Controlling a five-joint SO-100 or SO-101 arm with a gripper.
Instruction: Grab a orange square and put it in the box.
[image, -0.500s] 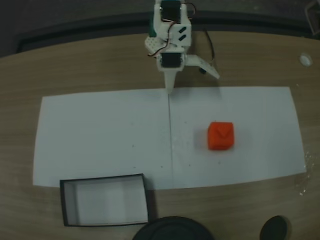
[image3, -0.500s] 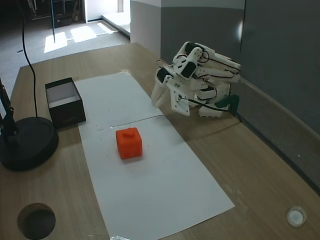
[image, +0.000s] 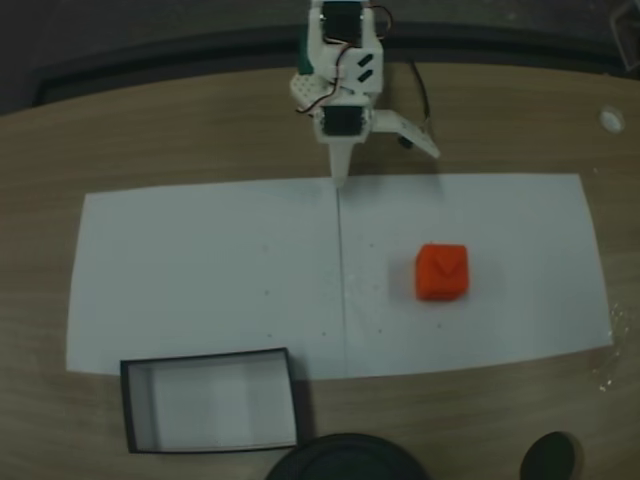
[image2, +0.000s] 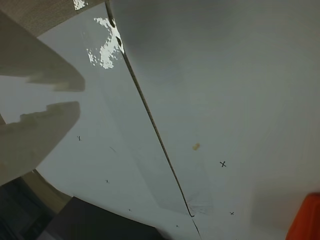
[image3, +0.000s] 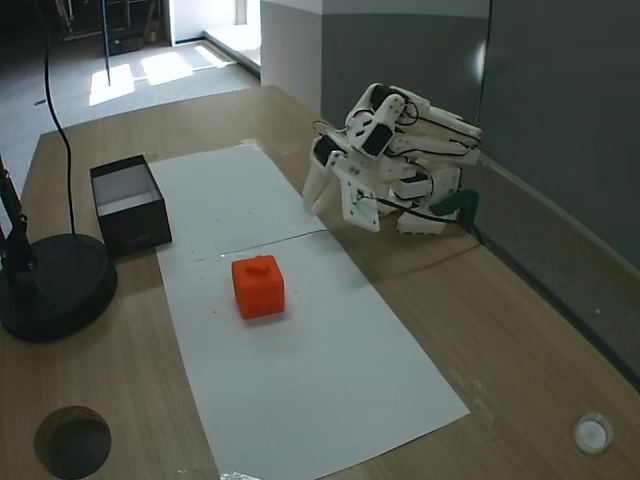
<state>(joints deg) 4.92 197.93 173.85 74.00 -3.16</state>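
Note:
The orange square (image: 441, 272) rests on white paper right of centre in a fixed view, and it also shows as a cube (image3: 258, 286) and as an orange corner (image2: 306, 221) at the wrist view's lower right. The box (image: 210, 400), with black walls and a white floor, sits at the paper's front left edge; another fixed view has the box (image3: 130, 203) at the far left. My gripper (image: 340, 176) (image3: 313, 203) hangs at the paper's back edge, far from both. Its fingers (image2: 50, 75) stand nearly together with nothing between them, so the gripper (image2: 79, 95) is shut.
A round black lamp base (image3: 50, 285) stands beside the box, with its pole rising at the left. There is a round hole (image3: 72, 440) in the wooden table (image3: 500, 330), and a small white cap (image3: 592, 433) lies near its corner. The paper sheets (image: 200, 270) cover the middle.

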